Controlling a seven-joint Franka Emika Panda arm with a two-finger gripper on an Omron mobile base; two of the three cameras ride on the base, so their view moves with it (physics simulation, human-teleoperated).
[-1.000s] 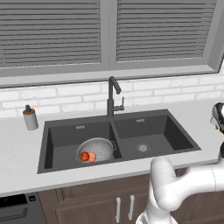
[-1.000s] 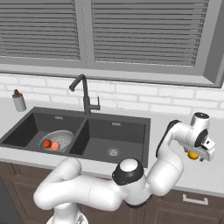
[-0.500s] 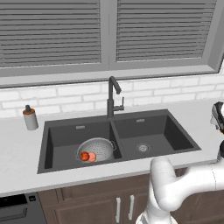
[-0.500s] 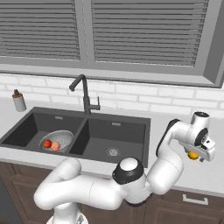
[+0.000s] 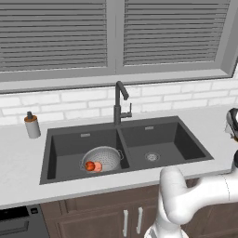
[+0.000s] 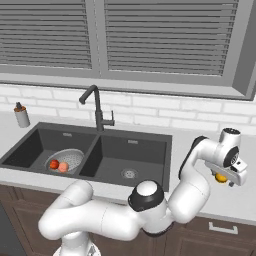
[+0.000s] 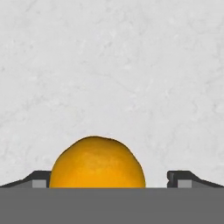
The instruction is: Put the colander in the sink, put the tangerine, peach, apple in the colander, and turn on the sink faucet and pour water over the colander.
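Note:
The colander sits in the left basin of the dark sink. Inside it lie the red apple and the peach, side by side. The black sink faucet stands behind the divider between the basins. On the pale counter right of the sink rests the tangerine. My gripper hangs right over it, open, with one of its fingers on each side of the fruit and a gap to only one.
A small grey soap dispenser stands on the counter left of the sink. A white brick wall and a window with blinds rise behind the counter. Brown cabinet fronts run below the counter edge.

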